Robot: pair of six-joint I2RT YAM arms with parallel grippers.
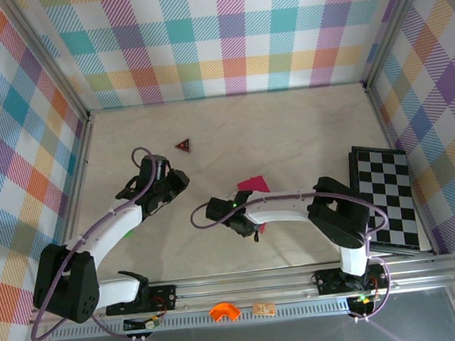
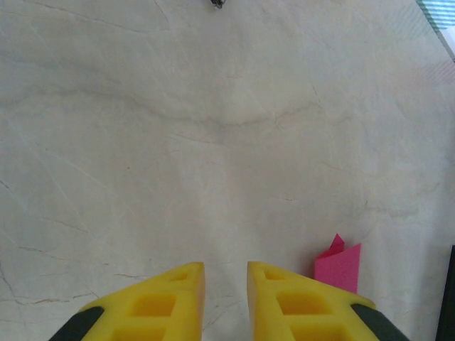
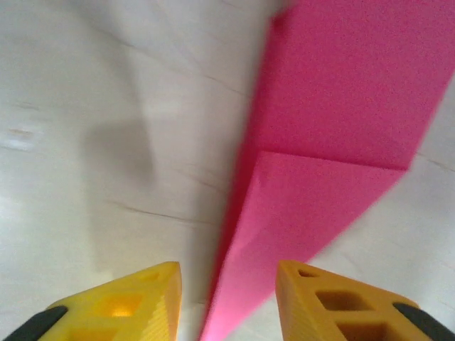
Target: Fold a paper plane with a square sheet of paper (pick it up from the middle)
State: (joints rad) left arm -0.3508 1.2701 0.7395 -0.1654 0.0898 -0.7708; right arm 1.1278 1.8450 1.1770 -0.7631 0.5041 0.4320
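Observation:
The magenta-pink paper plane point(image 1: 254, 185) lies on the pale table point(image 1: 288, 133) near the middle, folded into a narrow creased strip; part of it is hidden under my right arm. In the right wrist view the paper plane point(image 3: 334, 114) runs up from between the yellow fingers, and my right gripper point(image 3: 227, 266) stands open around its near end without pinching it. From above, the right gripper point(image 1: 242, 203) sits just over the paper's near-left end. My left gripper point(image 1: 172, 179) hovers to the left over bare table. Its fingers point(image 2: 226, 266) are a narrow gap apart with nothing between them, and the paper plane point(image 2: 340, 266) shows to their right.
A black-and-white checkerboard point(image 1: 385, 196) lies at the right edge of the table. A tiny dark red triangle point(image 1: 183, 146) sits at the back left of centre. An orange piece point(image 1: 223, 311) rests on the front rail. Plaid walls close three sides.

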